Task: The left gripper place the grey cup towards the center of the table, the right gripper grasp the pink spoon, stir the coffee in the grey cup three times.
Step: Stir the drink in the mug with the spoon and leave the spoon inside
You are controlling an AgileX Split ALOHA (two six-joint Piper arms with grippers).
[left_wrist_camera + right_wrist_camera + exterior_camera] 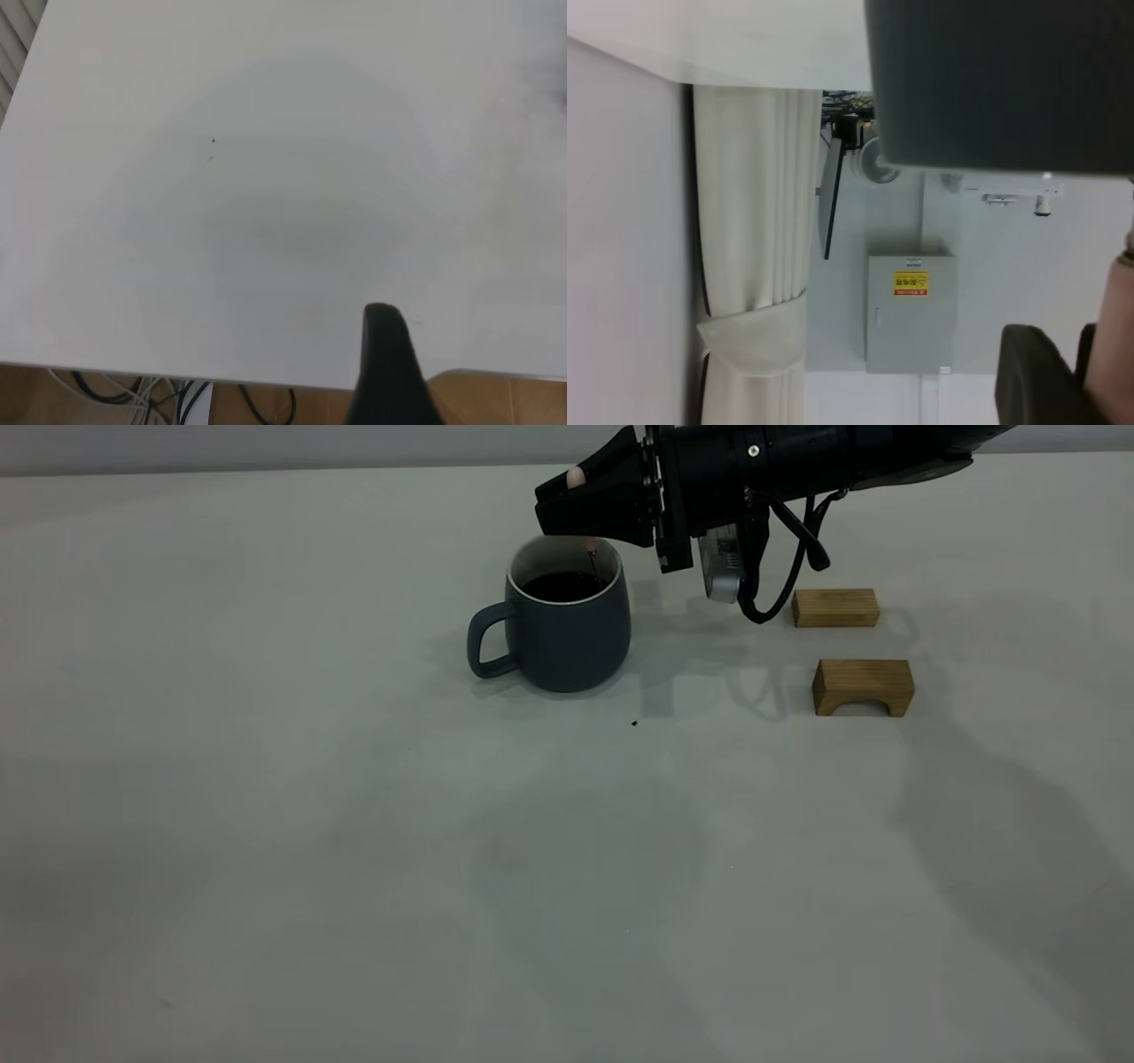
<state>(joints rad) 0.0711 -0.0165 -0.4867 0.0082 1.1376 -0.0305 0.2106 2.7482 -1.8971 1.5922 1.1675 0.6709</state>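
Tabletop [354, 868] seen bare up front. Arched wooden block [863, 686] sits right of centre, flat block [835, 607] behind it. Grey cup [558, 624] stands mid-tabletop, coffee [563, 586] inside. Pink spoon [588, 549] is clamped in right gripper [567, 500] above the rim, stem dipped in. Left gripper [390, 372]: open and empty.
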